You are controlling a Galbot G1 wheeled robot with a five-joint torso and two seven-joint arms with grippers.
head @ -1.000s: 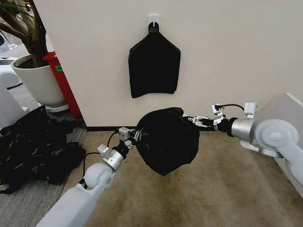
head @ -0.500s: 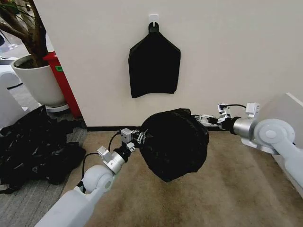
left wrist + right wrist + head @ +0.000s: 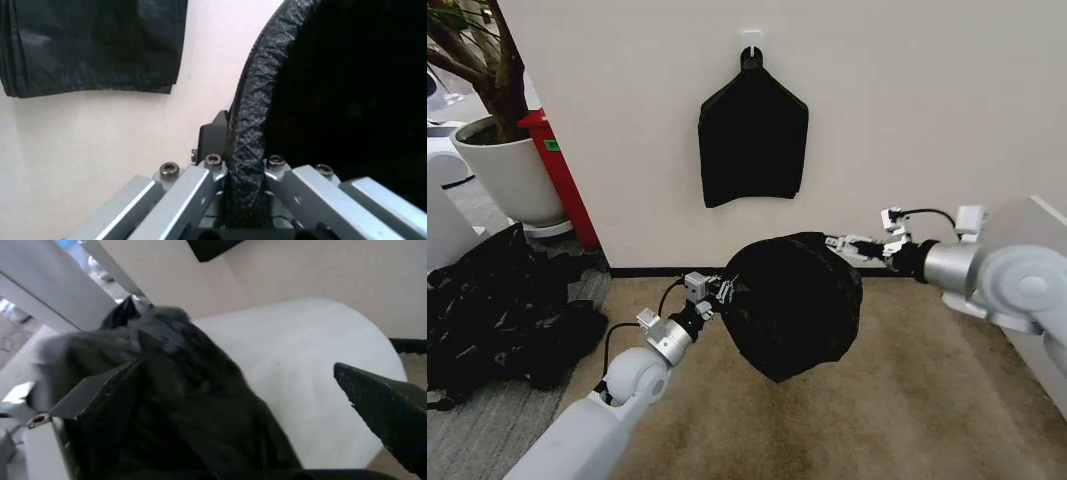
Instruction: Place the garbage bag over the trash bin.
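Far left, big black plastic heap [image 3: 502,305] lying on the floor beside the plant pot [image 3: 502,170], not my bag, ignoring it.

My left gripper [image 3: 719,289] is reaching out low over the carpet, fingers clamped tight on the bag's rolled edge; left wrist view is showing that edge as a twisted black cord [image 3: 248,145] running straight down between the two fingers, no gap to speak of.

Middle: the garbage bag [image 3: 795,305] is over the trash bin, held only by my left gripper, in front of the wall, below the house-shaped black bundle [image 3: 752,140] on its hook. In the right wrist view the trash bin [image 3: 300,375] is showing cream-white with the black film draped over part of it.

Right: my right gripper [image 3: 845,243] is at the bag's upper right edge. In its wrist view the film is bunching against one finger [image 3: 100,390], the other finger standing well apart, so it's looking spread wide inside the mouth rather than pinching.

Handling, my judgement: very light, limp, slick film, likely to slide off or tear if yanked. Best hold is the thickened hem, opposite sides, keeping the mouth taut.
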